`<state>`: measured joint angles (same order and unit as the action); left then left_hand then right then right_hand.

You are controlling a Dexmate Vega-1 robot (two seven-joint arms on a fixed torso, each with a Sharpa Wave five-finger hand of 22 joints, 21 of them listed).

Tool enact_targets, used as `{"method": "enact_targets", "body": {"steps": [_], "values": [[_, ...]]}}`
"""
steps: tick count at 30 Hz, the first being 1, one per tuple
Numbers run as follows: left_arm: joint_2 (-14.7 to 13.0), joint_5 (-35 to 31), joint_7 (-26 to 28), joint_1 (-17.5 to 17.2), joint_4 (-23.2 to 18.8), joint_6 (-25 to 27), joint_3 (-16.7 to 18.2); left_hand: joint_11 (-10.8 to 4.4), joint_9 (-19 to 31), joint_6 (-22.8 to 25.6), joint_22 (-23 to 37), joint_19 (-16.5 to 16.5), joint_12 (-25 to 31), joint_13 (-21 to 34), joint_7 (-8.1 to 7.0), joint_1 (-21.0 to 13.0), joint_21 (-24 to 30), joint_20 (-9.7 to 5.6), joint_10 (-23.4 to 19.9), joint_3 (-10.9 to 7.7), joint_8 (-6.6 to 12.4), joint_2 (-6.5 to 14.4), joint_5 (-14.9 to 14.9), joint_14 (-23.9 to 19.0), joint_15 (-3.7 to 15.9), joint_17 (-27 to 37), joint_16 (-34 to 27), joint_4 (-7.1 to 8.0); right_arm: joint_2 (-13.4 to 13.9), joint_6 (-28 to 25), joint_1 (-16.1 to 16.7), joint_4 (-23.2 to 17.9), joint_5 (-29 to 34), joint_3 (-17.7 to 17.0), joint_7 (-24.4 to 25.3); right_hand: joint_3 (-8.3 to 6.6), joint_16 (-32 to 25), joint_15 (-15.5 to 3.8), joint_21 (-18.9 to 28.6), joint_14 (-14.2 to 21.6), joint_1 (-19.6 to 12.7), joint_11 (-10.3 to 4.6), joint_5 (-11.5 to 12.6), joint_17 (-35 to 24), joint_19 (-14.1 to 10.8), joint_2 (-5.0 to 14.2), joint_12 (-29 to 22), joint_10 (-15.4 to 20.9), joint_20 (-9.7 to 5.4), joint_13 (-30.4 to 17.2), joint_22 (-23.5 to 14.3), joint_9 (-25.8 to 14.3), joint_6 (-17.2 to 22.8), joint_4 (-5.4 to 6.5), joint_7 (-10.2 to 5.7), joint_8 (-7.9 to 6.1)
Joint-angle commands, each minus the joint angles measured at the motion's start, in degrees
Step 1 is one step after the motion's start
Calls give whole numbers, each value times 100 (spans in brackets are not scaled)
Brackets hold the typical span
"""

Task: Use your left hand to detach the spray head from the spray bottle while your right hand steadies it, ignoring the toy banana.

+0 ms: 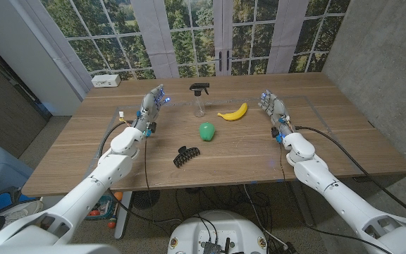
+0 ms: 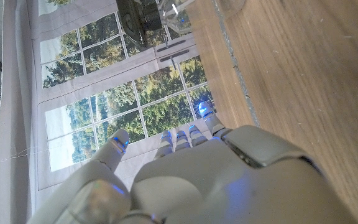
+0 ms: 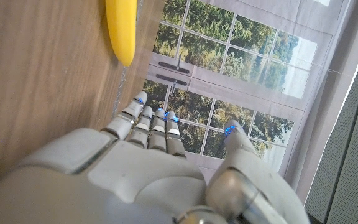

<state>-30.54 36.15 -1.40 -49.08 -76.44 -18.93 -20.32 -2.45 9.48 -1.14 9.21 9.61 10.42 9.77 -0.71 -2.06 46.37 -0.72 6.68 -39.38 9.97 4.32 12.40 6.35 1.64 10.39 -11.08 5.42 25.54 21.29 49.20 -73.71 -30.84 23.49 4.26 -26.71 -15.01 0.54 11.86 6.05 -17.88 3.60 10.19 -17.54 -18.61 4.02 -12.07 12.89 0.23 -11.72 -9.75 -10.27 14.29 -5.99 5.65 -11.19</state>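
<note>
Spray bottle [image 1: 199,99], upright with black spray head [image 1: 200,87] on, is placed at the far middle of the table [image 1: 76,148], between left hand [image 1: 151,104], nearer, and right hand [image 1: 272,106], both held open, nothing grasped.

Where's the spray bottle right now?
In the head view, the spray bottle stands upright mid-table toward the far side, just left of the toy banana.
</note>
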Motion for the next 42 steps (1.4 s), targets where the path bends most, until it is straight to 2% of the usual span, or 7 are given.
{"method": "enact_targets", "body": {"steps": [1, 8, 11, 18, 24, 36, 42], "values": [[12, -35, -34, 47, 49, -14, -24, -18, 29, -32, 29, 149, 25, 15, -3, -29, -9, 15, 55, -19, 29, 205, 44, 19, 26, -1, -7, -47, 151, -185, -285, -47, 592, 279, 146, 7, 46, 49, -27, -21, -116, -1, 23, 15, -19, -98, 27, -57, 42, -11, -17, -30, -40, -123, 38, 17], [-2, -61, 8, 17, -25, 7, -34, -26, 29, -27, 30, 93, 28, 15, -3, -32, -19, 12, 47, -17, 33, 194, 46, 2, 25, -4, -9, -65, 242, -271, -412, -42, 785, 398, 58, 15, 68, 75, -35, -22, -180, 5, 21, 42, -17, -171, 44, -101, 57, -12, -17, -32, -106, -214, 59, 28], [-11, -76, 32, -10, -67, -4, -31, -30, 29, -28, 30, 65, 29, 15, -4, -33, -25, 7, 42, -15, 33, 186, 47, 1, 31, -5, -7, -75, 293, -372, -443, -118, 929, 463, 104, -10, 83, 104, -6, 16, -349, 19, 23, 81, -115, -250, 46, -116, 72, -14, -20, -35, -140, -355, 79, 10], [-54, -95, 56, -74, -167, -1, -24, -24, 29, -25, 30, 22, 29, 14, -7, -31, -38, 16, 40, -5, 35, 156, 45, -5, 37, -7, -5, -98, 363, -557, -526, -240, 1255, 608, 213, -46, 106, 113, -7, 19, -531, -11, 21, 113, -142, -305, 53, -148, 99, -18, -23, -38, -226, -443, 89, 15], [-102, -94, 88, -154, -259, 0, 4, -26, 29, -27, 31, -1, 27, 14, -2, -32, -58, 30, 41, -1, 35, 143, 45, -13, 40, -8, -4, -116, 354, -613, -651, -207, 1475, 740, 211, -66, 132, 94, -6, -4, -664, -36, 23, 138, -165, -363, 56, -166, 87, -21, -23, -41, -269, -481, 78, 9], [-186, -48, 43, -235, -352, 10, 52, -37, 29, -33, 32, -63, 28, 14, -1, -30, -91, 35, 33, 3, 34, 136, 48, -27, 34, -8, -2, -141, 307, -712, -798, -204, 1887, 935, 352, -82, 165, 5, 23, 44, -1041, -79, 86, 212, -335, -626, 54, -203, -94, -30, -18, -45, -352, -516, 60, -18], [-195, -34, 14, -245, -350, -20, 67, -37, 29, -34, 32, -86, 29, 14, 2, -28, -104, 41, 29, 5, 35, 135, 49, -39, 29, -8, -5, -149, 248, -630, -878, -115, 1933, 1008, 268, -68, 170, 24, 22, 85, -1194, -83, 139, 246, -383, -773, 47, -204, -85, -35, -15, -48, -366, -514, 57, -34]]}}
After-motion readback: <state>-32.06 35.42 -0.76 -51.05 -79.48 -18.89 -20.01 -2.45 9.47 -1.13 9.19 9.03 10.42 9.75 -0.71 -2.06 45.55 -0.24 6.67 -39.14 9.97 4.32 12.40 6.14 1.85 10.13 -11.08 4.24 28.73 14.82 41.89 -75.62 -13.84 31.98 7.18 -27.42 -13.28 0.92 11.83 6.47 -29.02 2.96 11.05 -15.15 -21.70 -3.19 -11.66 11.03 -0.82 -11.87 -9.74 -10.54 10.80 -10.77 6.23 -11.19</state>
